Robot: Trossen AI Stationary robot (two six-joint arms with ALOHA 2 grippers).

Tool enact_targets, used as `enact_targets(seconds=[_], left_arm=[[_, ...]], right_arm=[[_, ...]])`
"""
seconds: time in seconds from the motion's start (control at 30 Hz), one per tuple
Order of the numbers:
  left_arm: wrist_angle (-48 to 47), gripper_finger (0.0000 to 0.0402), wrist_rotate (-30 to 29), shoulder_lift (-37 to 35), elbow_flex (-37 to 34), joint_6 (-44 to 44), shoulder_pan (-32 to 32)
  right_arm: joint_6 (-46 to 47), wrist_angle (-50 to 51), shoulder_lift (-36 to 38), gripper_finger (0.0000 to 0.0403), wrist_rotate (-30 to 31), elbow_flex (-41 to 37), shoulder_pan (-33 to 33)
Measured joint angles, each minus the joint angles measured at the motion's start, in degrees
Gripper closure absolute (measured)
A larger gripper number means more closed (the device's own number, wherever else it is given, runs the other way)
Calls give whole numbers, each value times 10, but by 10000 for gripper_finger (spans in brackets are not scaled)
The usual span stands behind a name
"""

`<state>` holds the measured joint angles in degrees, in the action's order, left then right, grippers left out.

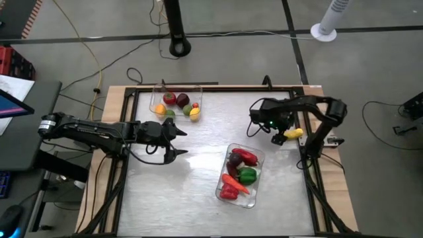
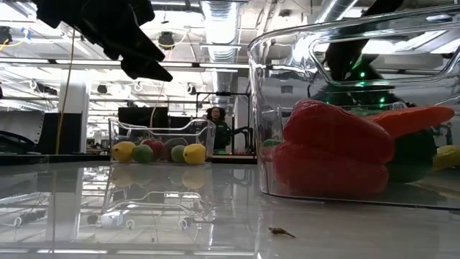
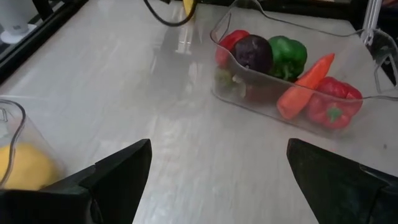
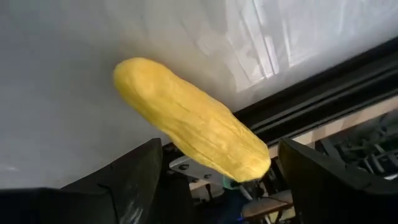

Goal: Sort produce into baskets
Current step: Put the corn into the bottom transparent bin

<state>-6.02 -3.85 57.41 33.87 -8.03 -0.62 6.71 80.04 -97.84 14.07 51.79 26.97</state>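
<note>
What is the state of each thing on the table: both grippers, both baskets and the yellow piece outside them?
Left gripper: fingers open, empty, between the two baskets.
Right gripper: fingers open, over the yellow piece, not closed on it.
Yellow banana-like piece: lying across the rail at the table's right edge, outside both baskets.
Far basket: upright, holds round pieces.
Near basket: upright, holds peppers, a carrot, a maroon piece.

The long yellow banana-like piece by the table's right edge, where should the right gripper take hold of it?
Probably across the middle of the long yellow banana-like piece, coming straight down. It lies across the right rail, so the open right gripper above it should close across its narrow width, not its tapered ends.
</note>
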Motion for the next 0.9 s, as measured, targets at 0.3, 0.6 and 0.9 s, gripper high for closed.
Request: enact_targets(seconds=[0.3, 0.6, 0.9], left_arm=[[-21, 41, 0, 0, 0, 8, 0], [-31, 41, 0, 0, 0, 3, 0], [-4, 41, -5, -4, 0, -16, -1]], right_arm=[[-8, -12, -73, 79, 11, 0, 7], [-8, -39, -87, 183, 6, -21, 22], [10, -20, -58, 241, -9, 4, 16]])
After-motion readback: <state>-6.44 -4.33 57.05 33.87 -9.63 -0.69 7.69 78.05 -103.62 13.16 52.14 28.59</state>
